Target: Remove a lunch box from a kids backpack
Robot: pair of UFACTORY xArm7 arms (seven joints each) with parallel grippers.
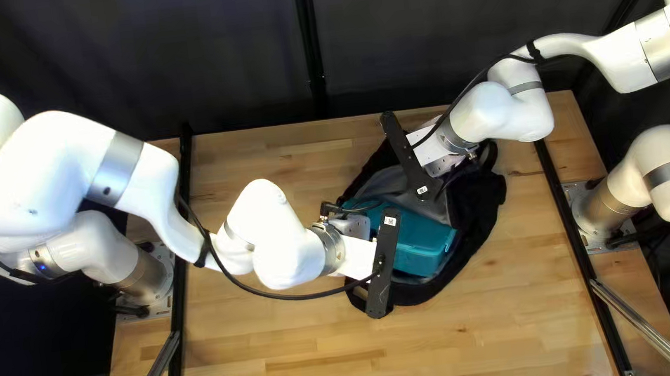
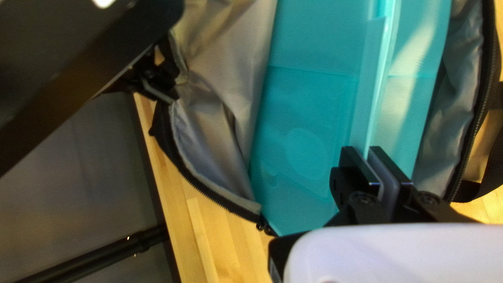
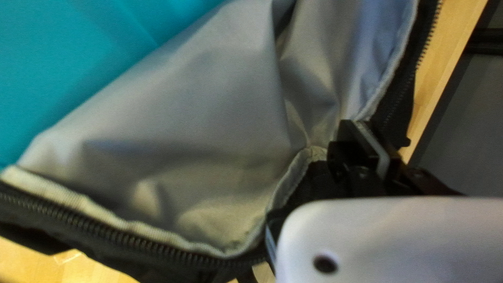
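Pinching the raised edge of the teal lunch box (image 1: 421, 243) with the left claw (image 1: 355, 255), closed down to a thin gap. Gripping the edge of the black backpack (image 1: 482, 210) with the right claw (image 1: 430, 150), closed too, with just cloth between the fingers. Reaching in over the lunch box from nine o'clock in the top left view with the left claw, and from about two o'clock, at the backpack's far edge, with the right. Next outward, down inside the unzipped backpack, toward six o'clock from its middle, to find the lunch box. Around it, to see gray lining (image 3: 194, 105) and, along the opening, a dark zipper (image 3: 131, 240). Beneath everything, to meet the wooden surface (image 1: 286, 355); beyond, at twelve o'clock, the dark curtain (image 1: 418, 30).
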